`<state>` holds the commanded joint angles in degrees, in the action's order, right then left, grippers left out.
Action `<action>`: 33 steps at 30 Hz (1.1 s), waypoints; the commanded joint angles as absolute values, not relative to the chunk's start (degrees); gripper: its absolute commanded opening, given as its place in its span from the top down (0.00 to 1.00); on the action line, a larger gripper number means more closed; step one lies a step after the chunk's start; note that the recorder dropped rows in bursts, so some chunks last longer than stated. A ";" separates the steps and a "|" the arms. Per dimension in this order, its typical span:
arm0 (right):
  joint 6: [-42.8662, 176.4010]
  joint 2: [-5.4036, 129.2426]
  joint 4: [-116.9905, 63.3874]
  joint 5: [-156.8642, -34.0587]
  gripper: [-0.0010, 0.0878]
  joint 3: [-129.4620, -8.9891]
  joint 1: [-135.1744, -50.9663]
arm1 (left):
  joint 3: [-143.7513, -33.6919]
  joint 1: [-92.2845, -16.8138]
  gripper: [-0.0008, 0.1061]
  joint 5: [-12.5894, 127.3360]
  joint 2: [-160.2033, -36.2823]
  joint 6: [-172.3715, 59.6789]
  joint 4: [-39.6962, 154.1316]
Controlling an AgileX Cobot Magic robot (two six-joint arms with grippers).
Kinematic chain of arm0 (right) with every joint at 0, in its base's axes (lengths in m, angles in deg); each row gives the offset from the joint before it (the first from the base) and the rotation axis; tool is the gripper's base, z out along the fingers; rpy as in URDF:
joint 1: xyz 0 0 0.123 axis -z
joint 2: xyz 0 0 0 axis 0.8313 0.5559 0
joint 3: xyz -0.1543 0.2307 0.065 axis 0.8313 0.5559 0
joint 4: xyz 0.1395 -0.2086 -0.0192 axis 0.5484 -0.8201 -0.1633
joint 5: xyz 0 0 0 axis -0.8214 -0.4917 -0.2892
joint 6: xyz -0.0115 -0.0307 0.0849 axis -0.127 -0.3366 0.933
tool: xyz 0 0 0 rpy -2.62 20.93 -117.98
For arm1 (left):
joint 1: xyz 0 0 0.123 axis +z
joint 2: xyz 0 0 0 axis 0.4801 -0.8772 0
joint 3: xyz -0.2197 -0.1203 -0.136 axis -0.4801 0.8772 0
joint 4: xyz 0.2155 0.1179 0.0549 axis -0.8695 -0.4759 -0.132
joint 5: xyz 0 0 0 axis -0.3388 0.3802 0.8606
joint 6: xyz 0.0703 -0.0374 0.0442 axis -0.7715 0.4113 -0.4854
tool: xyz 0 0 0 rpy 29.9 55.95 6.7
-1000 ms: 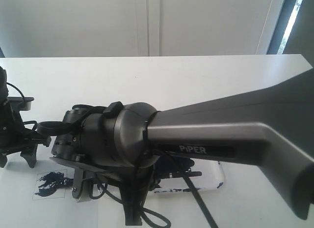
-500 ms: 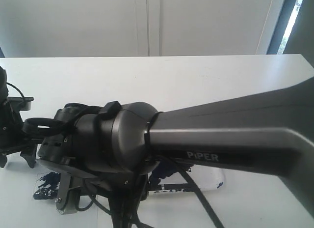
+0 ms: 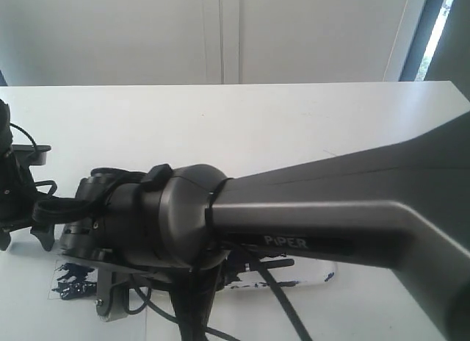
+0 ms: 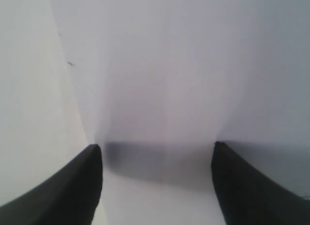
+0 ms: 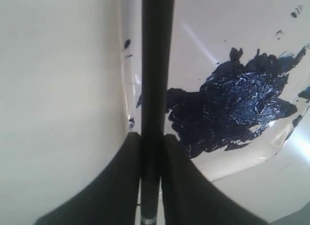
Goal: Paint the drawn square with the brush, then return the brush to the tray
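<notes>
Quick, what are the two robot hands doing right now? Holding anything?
Left gripper: open, holding nothing.
Right gripper: closed on the brush.

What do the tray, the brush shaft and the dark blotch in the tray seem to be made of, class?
The tray: probably glazed ceramic or glossy plastic; it is smooth and white, with bright reflected streaks. The brush: a matte black shaft, perhaps painted wood or plastic; no grain shows. The paint blotch: thick, wet-looking dark blue paint, with ridges and glints.
</notes>
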<state>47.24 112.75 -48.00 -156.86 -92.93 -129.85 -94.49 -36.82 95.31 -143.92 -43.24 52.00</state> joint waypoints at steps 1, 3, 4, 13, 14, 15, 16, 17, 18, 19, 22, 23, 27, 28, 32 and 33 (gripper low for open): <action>47.79 113.04 -48.80 -156.86 0.99 -92.97 -129.85 | -94.49 -36.82 0.36 95.31 -143.92 -43.24 52.00; 48.47 113.50 -50.02 -156.86 0.99 -93.22 -129.85 | -94.49 -36.82 0.36 95.31 -143.92 -43.24 52.00; 49.04 113.79 -50.64 -156.86 0.99 -93.58 -129.85 | -94.49 -36.82 0.36 95.31 -143.92 -43.24 52.00; 50.25 115.19 -53.87 -156.86 0.99 -97.04 -129.85 | -94.49 -36.82 0.36 95.54 -143.92 -43.24 52.00; 50.25 115.47 -54.00 -156.86 0.99 -97.37 -129.85 | -94.49 -36.82 0.36 95.66 -143.92 -43.24 52.00; 50.25 115.86 -53.99 -156.86 0.99 -97.60 -129.85 | -94.49 -36.82 0.36 95.66 -143.92 -43.24 52.00; 50.25 116.15 -54.15 -156.86 0.99 -97.75 -129.85 | -94.49 -36.82 0.36 95.78 -143.92 -43.24 52.00; 50.25 116.46 -54.15 -156.86 0.99 -97.84 -129.85 | -94.49 -36.82 0.36 95.78 -143.92 -43.24 52.00; 50.25 116.58 -54.15 -156.86 0.99 -97.84 -129.85 | -94.49 -36.82 0.36 95.89 -143.92 -43.24 52.00; 50.25 116.83 -54.05 -156.86 0.99 -97.84 -129.85 | -94.49 -36.82 0.36 95.89 -143.92 -43.24 52.00; 50.25 116.80 -53.80 -156.86 0.99 -97.84 -129.85 | -94.49 -36.82 0.36 95.89 -143.92 -43.24 52.00; 50.25 116.68 -53.51 -156.86 0.99 -97.84 -129.85 | -94.49 -36.82 0.36 95.79 -143.92 -43.24 52.00; 49.79 115.71 -49.57 -156.86 0.99 -97.84 -129.85 | -94.49 -36.82 0.36 95.53 -143.92 -43.24 52.00; 49.31 115.57 -48.76 -156.86 0.99 -97.84 -129.96 | -94.49 -36.82 0.36 95.53 -143.92 -43.24 52.00; 48.23 114.15 -46.94 -156.86 0.99 -97.47 -130.65 | -94.49 -36.82 0.36 95.51 -143.92 -43.24 51.79; 48.06 113.96 -46.59 -156.86 0.99 -97.47 -130.90 | -94.49 -36.82 0.36 95.51 -143.92 -43.24 51.79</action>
<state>48.06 113.96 -46.59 -156.86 -97.47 -130.90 -94.49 -36.82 95.51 -143.92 -43.24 51.79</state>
